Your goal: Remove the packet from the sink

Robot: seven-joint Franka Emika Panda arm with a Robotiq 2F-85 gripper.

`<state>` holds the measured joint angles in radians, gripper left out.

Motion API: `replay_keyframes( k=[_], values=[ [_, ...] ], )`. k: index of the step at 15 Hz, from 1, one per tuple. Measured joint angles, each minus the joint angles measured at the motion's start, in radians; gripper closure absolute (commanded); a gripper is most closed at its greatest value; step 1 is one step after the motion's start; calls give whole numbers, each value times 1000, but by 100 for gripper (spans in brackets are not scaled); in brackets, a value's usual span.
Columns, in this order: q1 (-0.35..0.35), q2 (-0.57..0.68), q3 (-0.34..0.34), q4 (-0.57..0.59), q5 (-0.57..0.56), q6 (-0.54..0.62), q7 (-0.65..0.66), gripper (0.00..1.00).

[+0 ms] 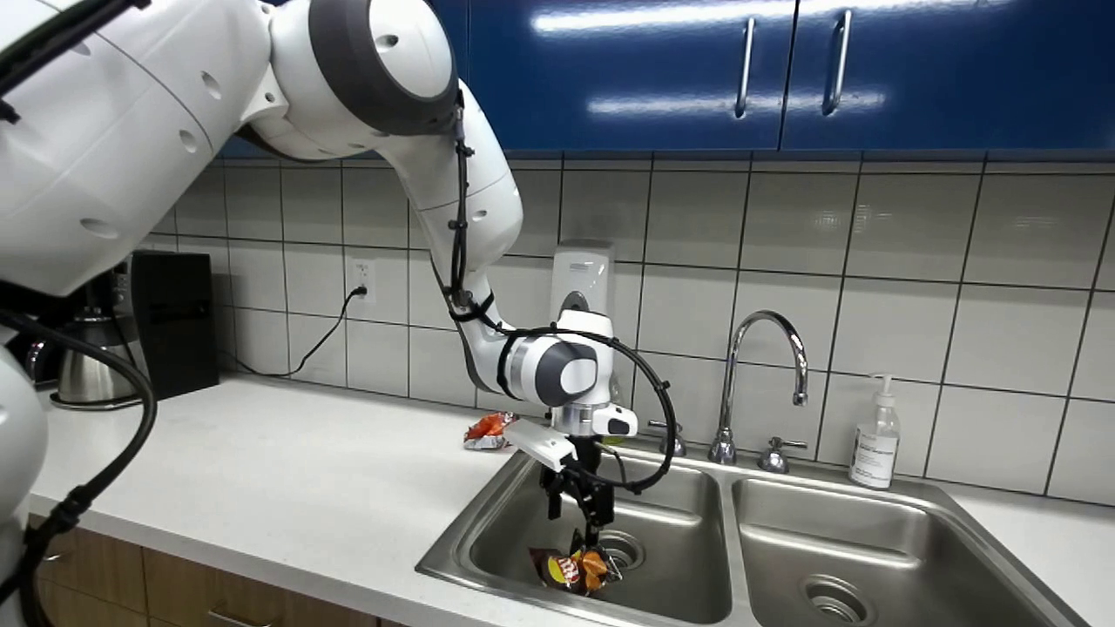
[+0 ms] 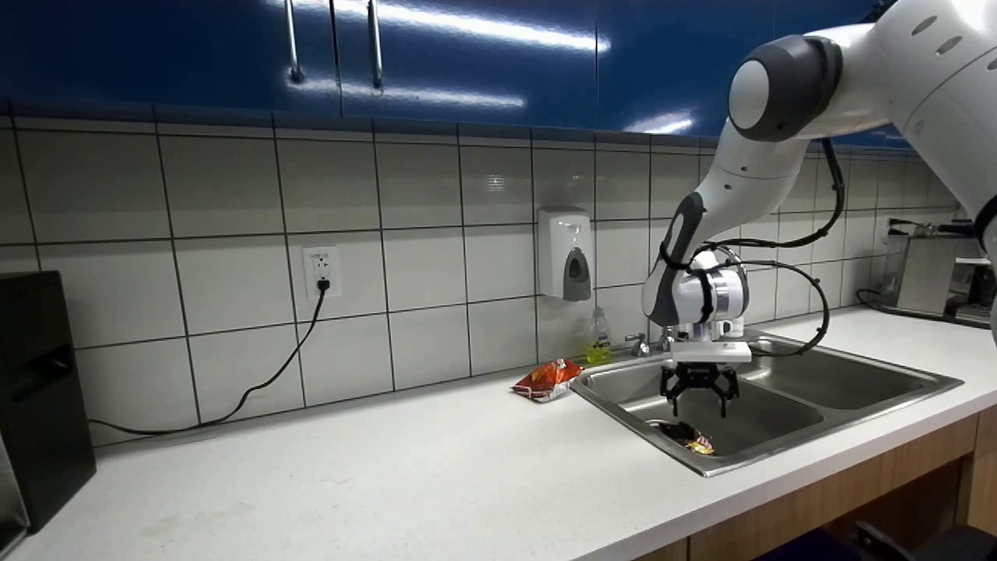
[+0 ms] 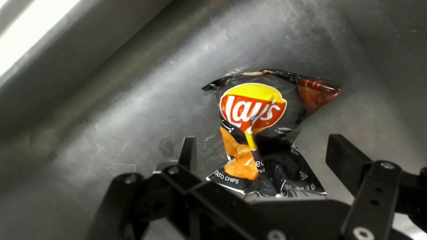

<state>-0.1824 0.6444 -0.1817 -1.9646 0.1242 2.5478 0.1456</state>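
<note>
The packet [image 3: 267, 133] lies crumpled on the stainless-steel floor of the sink [image 1: 449, 559], in the bowl [image 1: 688, 566] on the nine-o'clock side in an exterior view. From the wrist, its glossy black film shows a pinched waist, like a loose bow, with a rounded yellow-and-red Lay's emblem toward eleven o'clock, an orange chip picture toward seven and a reddish-brown corner pointing to two. The metal around it is dull gray, scuffed and streaked with soft light.

The black gripper [image 2: 699, 411] hangs over the same bowl's floor, its angular fingers [image 3: 345, 160] spread wide: in the wrist view one stands between eight and nine o'clock of the packet, its mate between three and four, bare steel showing between each and the film.

Outward from the packet in an exterior view, the round drain [image 1: 623, 550] sits just beside it at two o'clock, the rectangular twin bowl [image 1: 915, 566] at three. The faucet [image 1: 729, 387], a slim chrome gooseneck, rises between one and two; beyond, at two, a clear pump bottle [image 1: 875, 448] wears a white label. At eleven, a crinkled orange-and-silver bag [image 1: 489, 431] lies on the smooth white counter [image 1: 287, 470], just beside the sink's rim. The arm [image 1: 492, 192], rounded white shells with gray caps, spans ten to eleven. A boxy plastic dispenser [image 1: 579, 270] hangs at twelve on square glazed tiles [image 1: 788, 218], below glossy blue cabinets [image 1: 653, 78]. Far off at ten stands a steel coffee pot [image 1: 91, 374].
</note>
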Motion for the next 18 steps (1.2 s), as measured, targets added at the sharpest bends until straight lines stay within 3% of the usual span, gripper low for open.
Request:
replay_keyframes(
  k=[15,16,17,18],
  values=[
    [2,194,0,181,0,1,32,0],
    [2,202,1,189,0,1,34,25],
    [3,209,1,197,0,1,35,26],
    [4,215,1,203,0,1,36,35]
  ],
)
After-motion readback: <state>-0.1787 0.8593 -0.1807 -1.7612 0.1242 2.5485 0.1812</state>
